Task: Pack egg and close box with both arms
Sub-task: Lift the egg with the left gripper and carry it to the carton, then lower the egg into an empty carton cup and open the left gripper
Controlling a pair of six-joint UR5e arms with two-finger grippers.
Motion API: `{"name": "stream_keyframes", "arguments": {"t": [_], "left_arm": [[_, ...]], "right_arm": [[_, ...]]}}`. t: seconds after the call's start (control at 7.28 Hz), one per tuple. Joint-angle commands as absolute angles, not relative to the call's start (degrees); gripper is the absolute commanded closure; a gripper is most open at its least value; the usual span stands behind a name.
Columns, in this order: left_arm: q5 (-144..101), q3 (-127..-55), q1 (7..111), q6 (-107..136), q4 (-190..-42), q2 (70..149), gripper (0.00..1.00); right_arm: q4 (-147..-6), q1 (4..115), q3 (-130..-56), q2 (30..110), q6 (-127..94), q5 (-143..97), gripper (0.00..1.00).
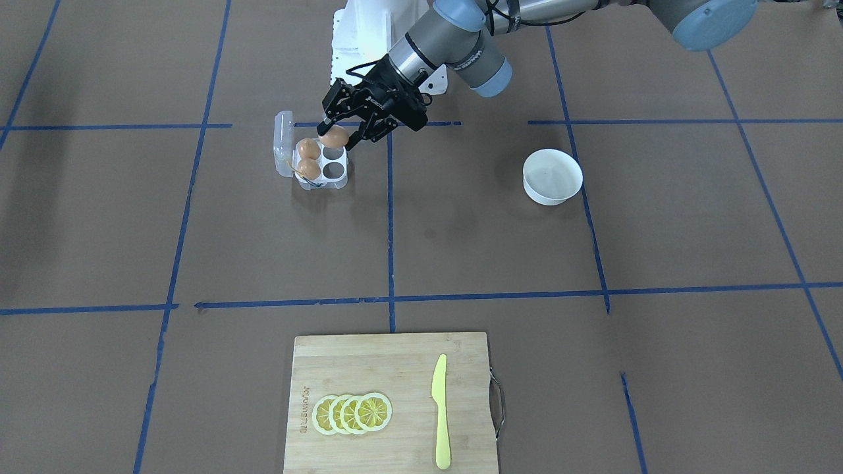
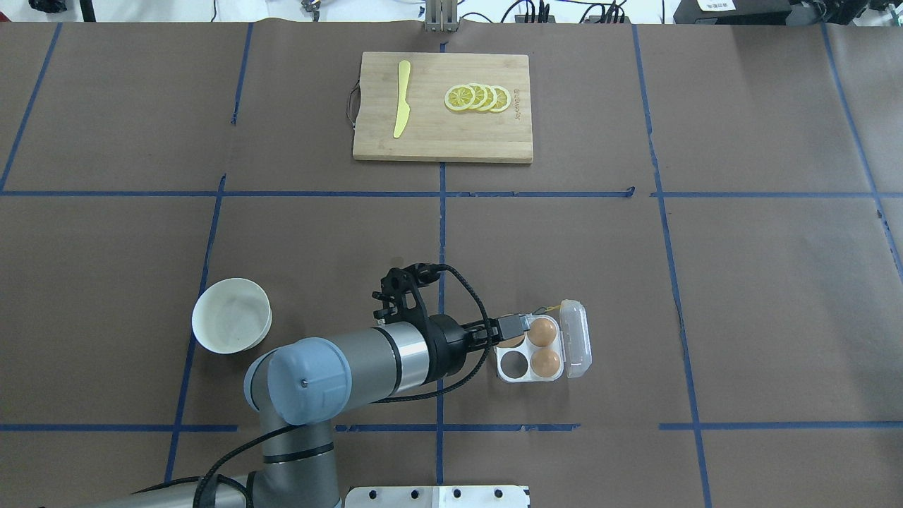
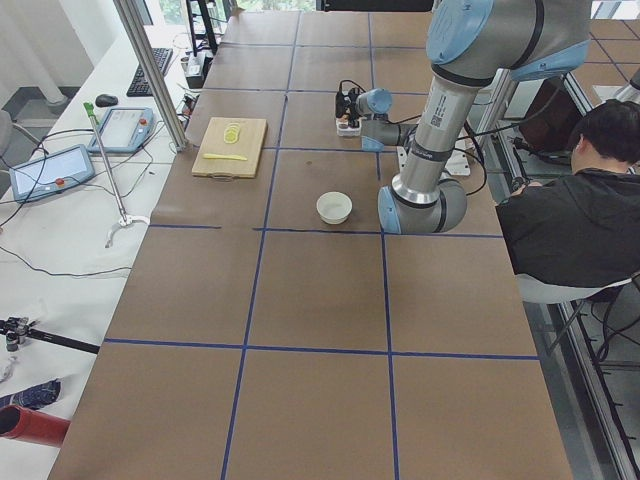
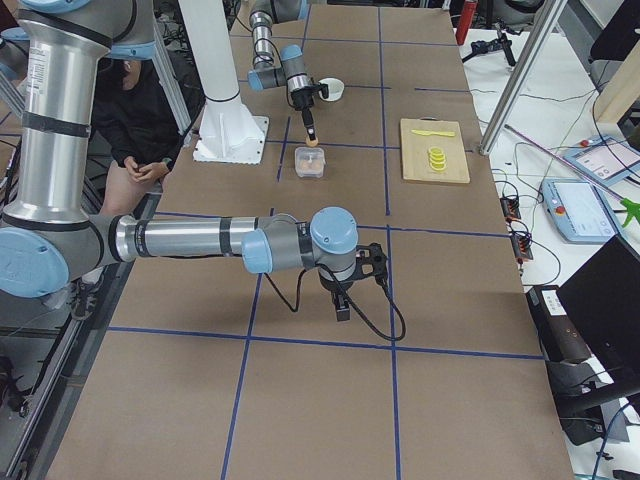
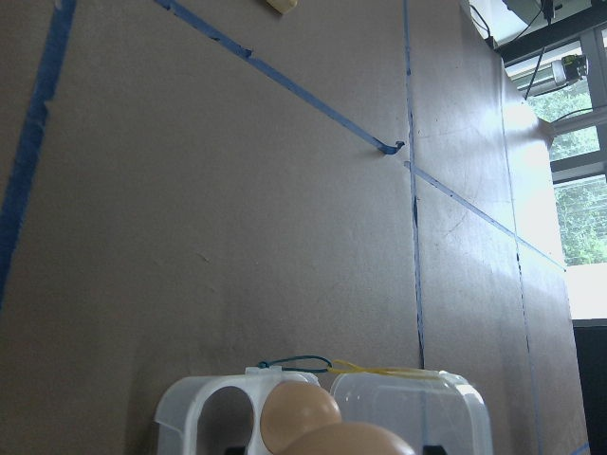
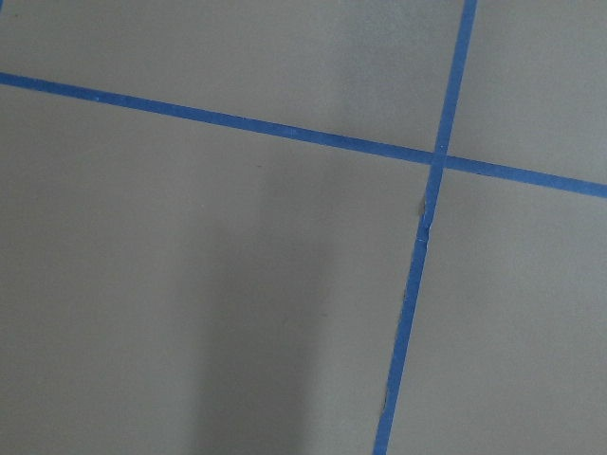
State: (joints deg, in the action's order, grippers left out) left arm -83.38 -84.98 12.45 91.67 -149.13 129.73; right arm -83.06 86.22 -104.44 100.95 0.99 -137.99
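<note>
My left gripper (image 1: 340, 137) is shut on a tan-brown egg (image 1: 332, 137) and holds it just above a near cell of the clear egg carton (image 1: 324, 184). Two more eggs (image 1: 307, 149) (image 1: 309, 168) sit in the carton's cells next to its open lid (image 1: 283, 139). The overhead view shows the carton (image 2: 525, 377) with one empty cell beside the gripper (image 2: 513, 327). The left wrist view shows the held egg (image 5: 356, 442) over the carton (image 5: 194, 412). My right gripper (image 4: 342, 303) hangs over bare table far from the carton; it is open.
A white bowl (image 1: 552, 176) stands on the table on my left side. A wooden cutting board (image 1: 395, 368) with lemon slices (image 1: 352, 413) and a yellow knife (image 1: 440, 408) lies at the far edge. A seated person (image 3: 570, 220) is behind the robot.
</note>
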Motion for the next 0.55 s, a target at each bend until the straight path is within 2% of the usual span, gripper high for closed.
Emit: {"name": "stream_keyframes", "arguments": {"t": [0.0,0.14,0.41], "left_arm": [[-82.8,-81.7,12.0,91.5,-149.1,132.2,0.76],[-82.8,-81.7,12.0,91.4,-149.1,132.1,0.6],[-83.0,-82.2,12.0,87.6,-149.1,131.7,0.0]], "right_arm": [[-83.1,86.2,-104.6,101.2,1.1,-138.0,0.0],[-83.1,86.2,-104.5,101.2,1.1,-138.0,0.0],[-83.1,86.3,-104.6,101.2,1.1,-138.0,0.0]]}}
